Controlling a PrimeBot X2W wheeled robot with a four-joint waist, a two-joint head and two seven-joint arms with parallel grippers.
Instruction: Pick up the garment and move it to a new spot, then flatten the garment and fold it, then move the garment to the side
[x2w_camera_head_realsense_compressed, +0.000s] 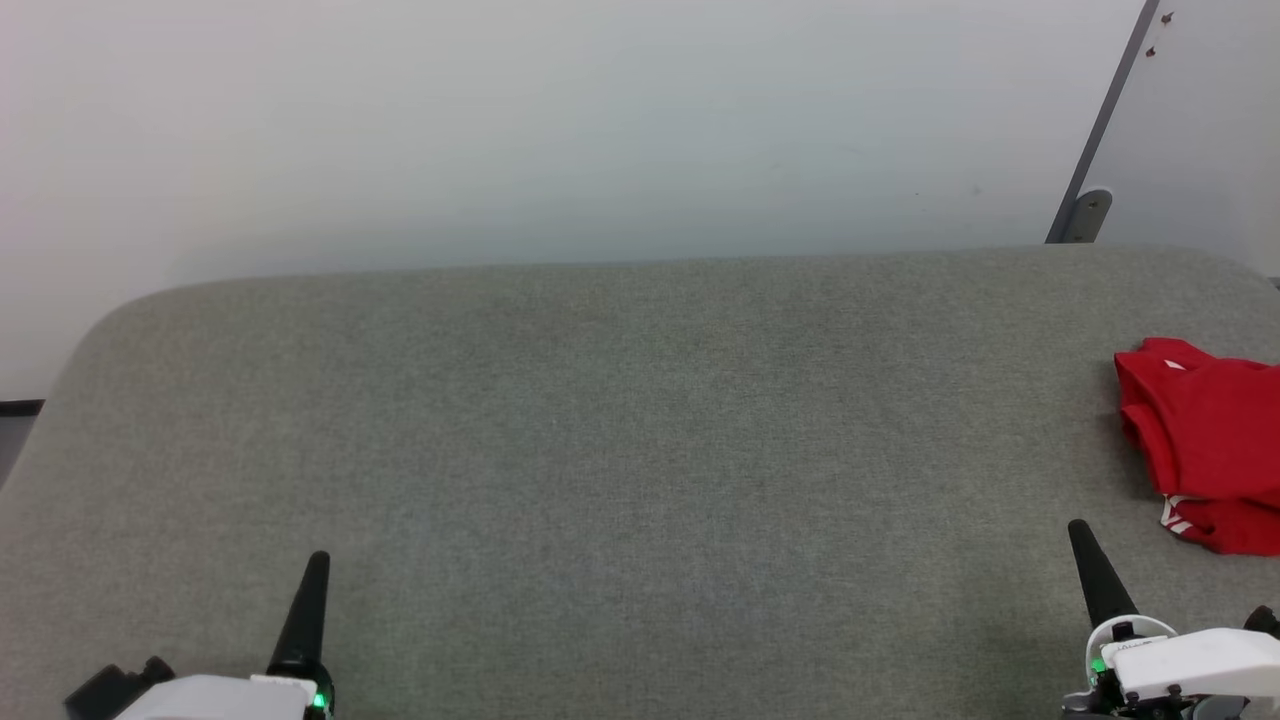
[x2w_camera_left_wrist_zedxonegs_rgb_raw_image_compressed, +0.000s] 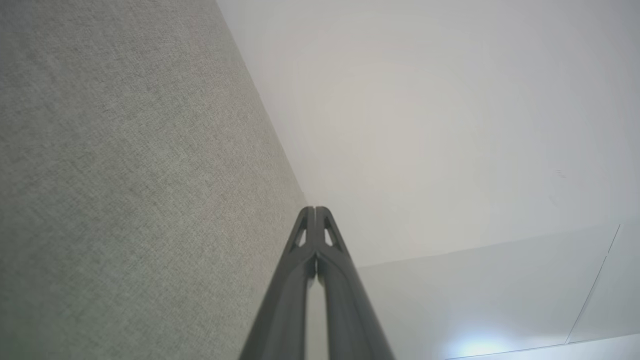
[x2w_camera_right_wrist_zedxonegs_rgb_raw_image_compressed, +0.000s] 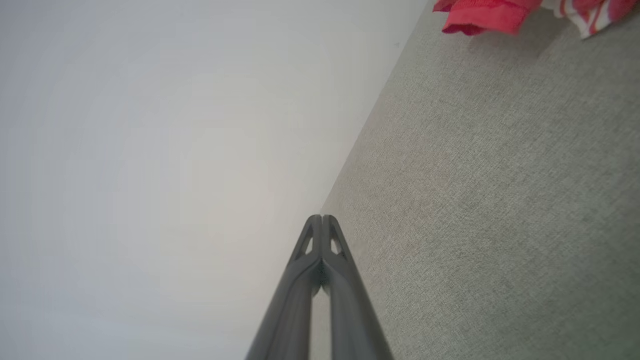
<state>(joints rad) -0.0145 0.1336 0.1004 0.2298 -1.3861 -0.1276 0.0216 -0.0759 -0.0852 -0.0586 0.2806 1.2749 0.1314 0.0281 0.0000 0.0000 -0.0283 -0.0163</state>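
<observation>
The garment (x2w_camera_head_realsense_compressed: 1205, 440) is a red bundle with a bit of red-white striped trim, lying folded at the far right of the grey table, partly cut off by the head view's edge. Its lower edge also peeks in at the top of the right wrist view as the garment (x2w_camera_right_wrist_zedxonegs_rgb_raw_image_compressed: 480, 15). My right gripper (x2w_camera_head_realsense_compressed: 1080, 530) hovers low at the front right, just left of and nearer than the garment, shut and empty; its tips (x2w_camera_right_wrist_zedxonegs_rgb_raw_image_compressed: 322, 219) touch each other. My left gripper (x2w_camera_head_realsense_compressed: 318, 560) rests at the front left, also shut (x2w_camera_left_wrist_zedxonegs_rgb_raw_image_compressed: 315, 210) with nothing in it.
The grey fabric-covered table (x2w_camera_head_realsense_compressed: 600, 440) spans the head view, with rounded far corners. A pale wall stands behind it. A grey angled post (x2w_camera_head_realsense_compressed: 1095, 150) with a bracket rises behind the table's far right corner.
</observation>
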